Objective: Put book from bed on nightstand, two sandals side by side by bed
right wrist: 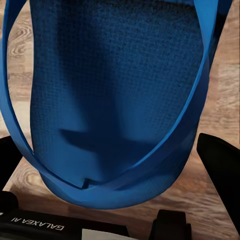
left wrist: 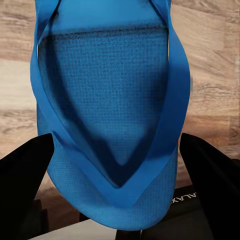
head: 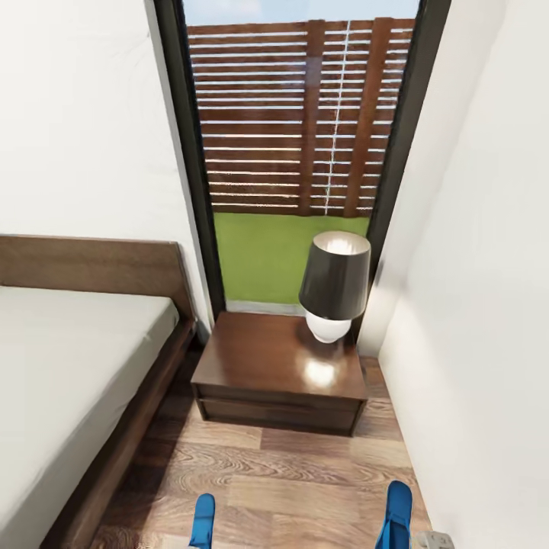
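Each gripper holds one bright blue sandal above the wood-plank floor. My left gripper (left wrist: 117, 155) is shut on the left sandal (left wrist: 110, 90), whose black fingers (left wrist: 22, 170) press its sides. My right gripper (right wrist: 112, 155) is shut on the other sandal (right wrist: 115, 85). In the head view both sandals (head: 202, 520) (head: 398, 512) stick up at the bottom edge, one near the bed frame, one near the right wall. The bed (head: 61, 366) lies at the left. The nightstand (head: 259, 358) stands ahead beside it. The book is out of view.
A lamp (head: 334, 286) with a dark shade and white base occupies the nightstand's right back corner. A tall dark-framed window (head: 297, 152) is behind it. A white wall (head: 473, 305) closes the right side, leaving a narrow strip of floor (head: 267, 473) between it and the bed.
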